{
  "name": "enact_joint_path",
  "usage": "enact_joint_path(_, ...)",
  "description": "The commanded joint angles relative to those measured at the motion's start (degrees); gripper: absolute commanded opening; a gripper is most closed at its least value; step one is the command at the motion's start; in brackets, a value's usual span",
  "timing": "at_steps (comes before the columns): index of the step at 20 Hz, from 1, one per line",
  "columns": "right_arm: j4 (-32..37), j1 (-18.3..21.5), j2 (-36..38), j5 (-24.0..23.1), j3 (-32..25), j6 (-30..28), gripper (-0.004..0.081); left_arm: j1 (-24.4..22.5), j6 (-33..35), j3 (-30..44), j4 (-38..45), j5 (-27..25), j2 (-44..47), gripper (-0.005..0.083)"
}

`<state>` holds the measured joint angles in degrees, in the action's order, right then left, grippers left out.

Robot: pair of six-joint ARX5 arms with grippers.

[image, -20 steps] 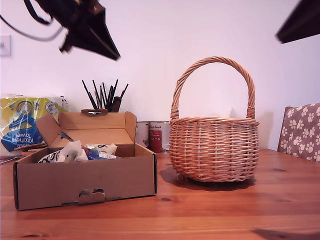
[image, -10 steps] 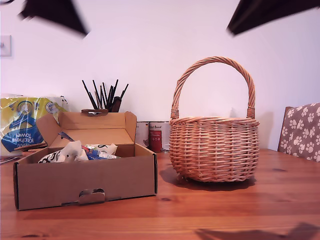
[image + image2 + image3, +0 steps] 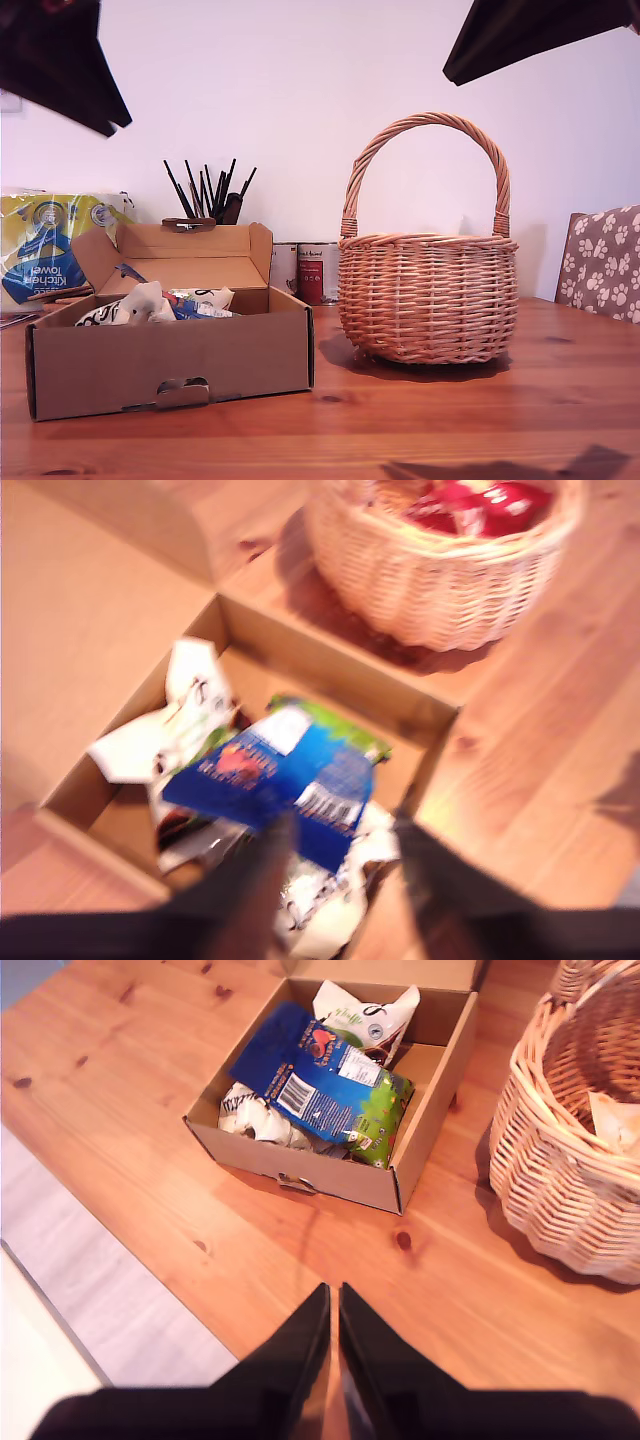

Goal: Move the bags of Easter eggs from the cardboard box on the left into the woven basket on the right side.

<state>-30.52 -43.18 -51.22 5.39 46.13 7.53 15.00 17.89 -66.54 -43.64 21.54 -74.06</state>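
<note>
Moved: both arms shifted overhead, bags untouched | bags: blue bag [image 3: 275,780] on top in cardboard box [image 3: 170,365], white one [image 3: 365,1015] behind | basket [image 3: 428,295] just beside | first gripper [image 3: 335,865] spread above box (blurred) | second gripper [image 3: 333,1335] pressed together, empty | tip: descend straight, pinch blue bag's edge.

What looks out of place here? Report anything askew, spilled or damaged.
Nothing is spilled or damaged. The crinkly plastic pouches lie heaped in the shallow brown cardboard box, the dark blue pouch on top. The round tan wicker basket stands upright and already holds something red.
</note>
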Motion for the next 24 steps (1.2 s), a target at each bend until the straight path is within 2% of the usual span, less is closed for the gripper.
enact_joint_path(1, 0.2, 0.0, 0.2, 0.0, 1.2, -0.4, -0.0013, 1.0, -1.3, -0.1, 0.3, -1.8, -2.8, 0.0777)
enact_joint_path(2, 0.0, 0.0, 0.2, 0.0, 1.2, -0.8, -0.0013, 1.4, -4.2, -0.1, 1.1, -3.7, -4.1, 0.0778)
enact_joint_path(5, -0.4, 0.1, 0.2, 0.0, 1.2, -2.0, -0.0013, 3.3, -12.0, -0.1, 4.3, -4.9, -8.8, 0.0778)
enact_joint_path(8, -0.5, 0.1, 0.2, 0.0, 1.2, -2.0, -0.0013, 4.7, -18.1, -0.1, 7.6, -12.0, -14.3, 0.0778)
enact_joint_path(9, -0.5, 0.1, 0.2, 0.0, 1.2, -2.1, -0.0013, 4.9, -19.9, -0.2, 7.9, -12.8, -15.8, 0.0778)
enact_joint_path(12, -0.5, 0.1, 0.2, 0.1, 1.2, -2.9, -0.0013, 5.0, -22.6, -0.2, 7.7, -12.5, -20.0, 0.0778)
enact_joint_path(17, -0.5, 0.1, 0.2, 0.1, 1.2, -3.1, -0.0013, 6.4, -25.7, -0.2, 8.6, -8.8, -25.6, 0.0778)
enact_joint_path(21, -1.0, 0.1, 0.2, 0.1, 1.2, -3.0, -0.0013, 8.3, -28.0, -0.2, 16.5, -4.3, -28.2, 0.0777)
enact_joint_path(24, -1.6, 0.1, 0.2, 0.1, 1.2, -3.0, -0.0013, 10.0, -29.7, -0.2, 19.8, -4.2, -30.2, 0.0747)
